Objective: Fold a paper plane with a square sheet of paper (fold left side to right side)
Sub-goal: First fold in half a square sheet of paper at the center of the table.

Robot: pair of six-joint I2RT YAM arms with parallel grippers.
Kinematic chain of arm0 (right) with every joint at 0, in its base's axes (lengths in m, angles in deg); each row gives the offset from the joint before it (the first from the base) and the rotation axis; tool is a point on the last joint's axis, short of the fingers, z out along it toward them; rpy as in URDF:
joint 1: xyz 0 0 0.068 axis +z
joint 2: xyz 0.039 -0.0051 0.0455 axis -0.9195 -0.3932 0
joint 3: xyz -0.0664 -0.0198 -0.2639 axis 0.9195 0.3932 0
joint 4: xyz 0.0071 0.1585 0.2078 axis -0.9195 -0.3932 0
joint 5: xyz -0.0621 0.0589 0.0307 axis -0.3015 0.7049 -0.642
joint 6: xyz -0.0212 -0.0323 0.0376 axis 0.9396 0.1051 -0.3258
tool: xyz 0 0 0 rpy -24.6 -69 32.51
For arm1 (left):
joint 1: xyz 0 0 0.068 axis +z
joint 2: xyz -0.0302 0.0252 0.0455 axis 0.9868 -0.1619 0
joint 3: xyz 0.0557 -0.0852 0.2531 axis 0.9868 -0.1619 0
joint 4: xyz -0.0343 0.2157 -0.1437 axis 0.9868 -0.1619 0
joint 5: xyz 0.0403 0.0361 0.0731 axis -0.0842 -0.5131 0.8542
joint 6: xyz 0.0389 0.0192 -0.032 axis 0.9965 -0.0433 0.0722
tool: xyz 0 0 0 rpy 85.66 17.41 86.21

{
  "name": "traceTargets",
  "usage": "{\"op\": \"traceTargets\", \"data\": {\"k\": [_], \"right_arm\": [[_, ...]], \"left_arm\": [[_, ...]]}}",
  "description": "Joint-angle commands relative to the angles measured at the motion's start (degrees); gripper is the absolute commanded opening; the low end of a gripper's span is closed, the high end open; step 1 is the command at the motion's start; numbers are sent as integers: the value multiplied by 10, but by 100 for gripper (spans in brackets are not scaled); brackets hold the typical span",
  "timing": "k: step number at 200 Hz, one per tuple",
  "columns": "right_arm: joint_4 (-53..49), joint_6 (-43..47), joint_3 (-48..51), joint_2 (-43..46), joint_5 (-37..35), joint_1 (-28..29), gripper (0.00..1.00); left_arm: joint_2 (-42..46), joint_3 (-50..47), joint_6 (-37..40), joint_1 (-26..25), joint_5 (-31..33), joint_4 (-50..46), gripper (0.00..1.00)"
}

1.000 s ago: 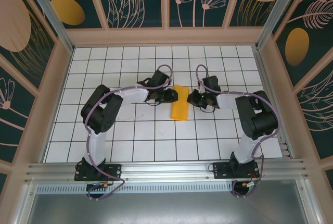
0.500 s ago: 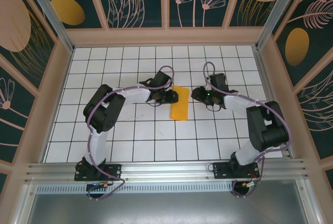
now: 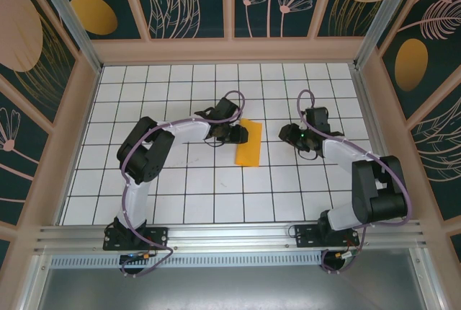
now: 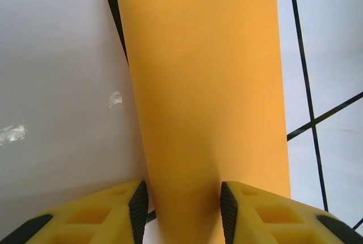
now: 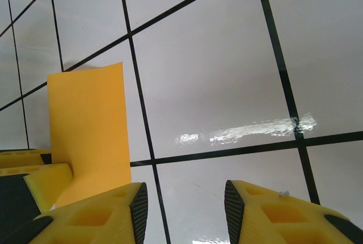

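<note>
1. Sheet. A thin, bright orange sheet of paper, now a narrow strip, lies a little beyond the middle of the white tiled table with black grid lines. Its long side runs from the far side towards the near side, and it sits between the two grippers.

2. Left pincer. The left gripper meets the strip at its far left edge. In the left wrist view, the left gripper has one yellow, black-padded finger by the left edge of the orange sheet of paper and the other over the sheet. The sheet fills the gap between them and runs on past the right one; any contact sits at the very bottom of the view and is hard to judge. Beyond the fingers the paper widens, and its far edge is gently curved.

3. Right pincer. The right gripper stands to the right of the strip, near it but not touching. In the right wrist view, the right gripper has its jaws spread, with bare tile and one grid line between them.

4. Cross view. From the right wrist, the orange sheet of paper rises as a tall panel at the left. Its lower end bends down to a yellow finger of the left gripper.
</note>
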Motion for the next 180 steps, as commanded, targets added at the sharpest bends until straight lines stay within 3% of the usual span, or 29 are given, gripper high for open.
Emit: {"op": "traceTargets", "data": {"k": [1, 180], "right_arm": [[-9, 12, 11, 15, 3, -6, 44], [45, -16, 18, -15, 71, 23, 41]], "left_arm": [[-23, 12, 24, -3, 21, -42, 43], [-26, 6, 6, -3, 30, -33, 43]]}}
